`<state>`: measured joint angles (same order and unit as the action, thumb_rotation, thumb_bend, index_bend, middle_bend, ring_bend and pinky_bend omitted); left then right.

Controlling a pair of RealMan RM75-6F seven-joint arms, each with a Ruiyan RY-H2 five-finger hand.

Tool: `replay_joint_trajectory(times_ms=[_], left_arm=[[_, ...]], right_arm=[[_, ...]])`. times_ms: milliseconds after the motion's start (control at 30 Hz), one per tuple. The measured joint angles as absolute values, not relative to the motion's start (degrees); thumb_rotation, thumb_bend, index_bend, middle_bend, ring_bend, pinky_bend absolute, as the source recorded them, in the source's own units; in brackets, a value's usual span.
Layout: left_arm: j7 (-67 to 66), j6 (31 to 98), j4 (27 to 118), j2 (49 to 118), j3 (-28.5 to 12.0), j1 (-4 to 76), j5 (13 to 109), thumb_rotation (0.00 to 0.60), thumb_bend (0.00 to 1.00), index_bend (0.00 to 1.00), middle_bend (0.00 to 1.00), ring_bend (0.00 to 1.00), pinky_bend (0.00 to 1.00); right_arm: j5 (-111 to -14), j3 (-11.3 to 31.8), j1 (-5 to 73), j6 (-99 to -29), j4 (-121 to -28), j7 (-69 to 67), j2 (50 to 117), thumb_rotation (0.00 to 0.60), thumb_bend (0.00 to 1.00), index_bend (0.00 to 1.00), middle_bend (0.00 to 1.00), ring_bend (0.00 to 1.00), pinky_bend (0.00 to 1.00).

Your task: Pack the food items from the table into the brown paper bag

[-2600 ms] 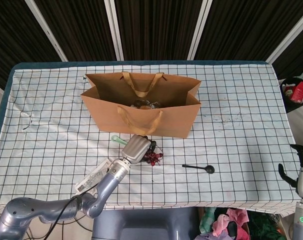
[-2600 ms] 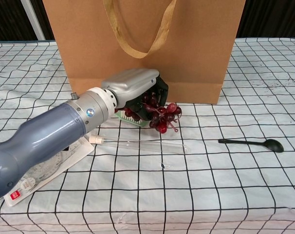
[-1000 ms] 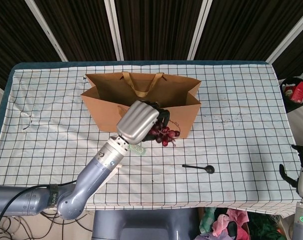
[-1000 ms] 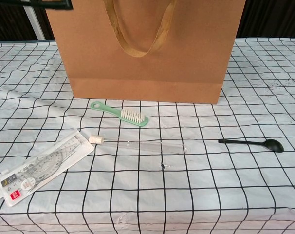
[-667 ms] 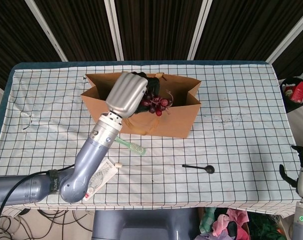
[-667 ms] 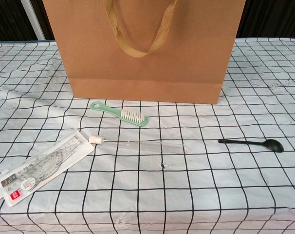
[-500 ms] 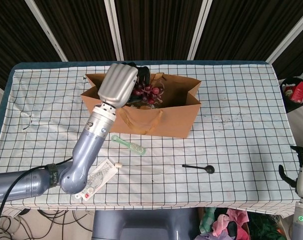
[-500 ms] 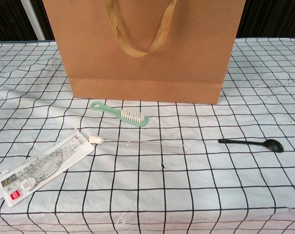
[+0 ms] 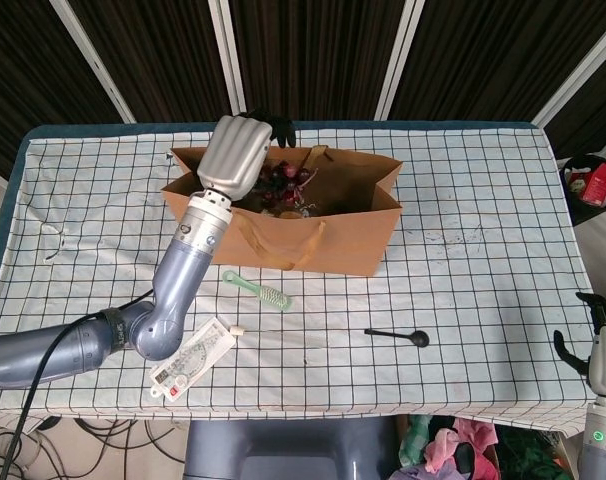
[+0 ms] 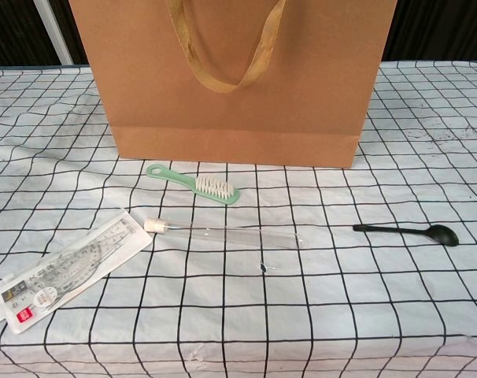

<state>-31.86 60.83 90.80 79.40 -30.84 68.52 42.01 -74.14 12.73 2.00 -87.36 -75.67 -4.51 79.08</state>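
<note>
The brown paper bag [image 9: 333, 235] stands open at the table's middle back; in the chest view the brown paper bag [image 10: 317, 87] fills the top. My left hand [image 9: 236, 157] hovers over the bag's open mouth and has let go of a bunch of dark red grapes [image 9: 284, 177], which lies inside the bag. Other food [image 9: 287, 209] lies at the bag's bottom, hard to make out. My right hand [image 9: 603, 350] sits at the lower right edge of the head view, off the table, fingers apart, holding nothing.
In front of the bag lie a green brush [image 10: 194, 183], a clear tube [image 10: 223, 231], a packaged protractor set [image 10: 65, 272] and a black spoon [image 10: 408, 231]. A dark bin with red items [image 9: 593, 187] stands off the table's right side.
My left hand lifted the grapes off the table in front of the bag, up and back over its rim, and they now lie in the bag, released. The right hand stayed put.
</note>
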Motion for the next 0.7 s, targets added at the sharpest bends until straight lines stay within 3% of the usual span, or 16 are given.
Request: replay_joint_trajectory(times_ms=[133,400,700], left_arm=[[-35.89,62.2,90.5,79.84,-29.56,69.58,40.04,0.6,0.05,0.28,0.2,0.05,0.2],[-39.04,66.03,93.27,79.29,-28.92,70.36,38.31,0.6,0.0,0.25,0.19,0.05,0.19],[-46.84,65.38,100.06,72.84,-27.33,70.4,31.99,0.6,0.01,0.26,0.18,0.05,0.18]], right_arm=[[-74.11,12.79,1.98,-87.31,-75.62,-4.78,78.95,0.6,0.27,0.25,0.22,0.31,0.3],[-73.91,13.06,1.86,-87.4,-75.72,-5.24,78.69,0.6,0.27,0.25,0.22,0.31,0.3],[-74.21,12.84,1.87,-87.47,-76.16,-4.92,78.75,0.6,0.27,0.25,0.22,0.31,0.3]])
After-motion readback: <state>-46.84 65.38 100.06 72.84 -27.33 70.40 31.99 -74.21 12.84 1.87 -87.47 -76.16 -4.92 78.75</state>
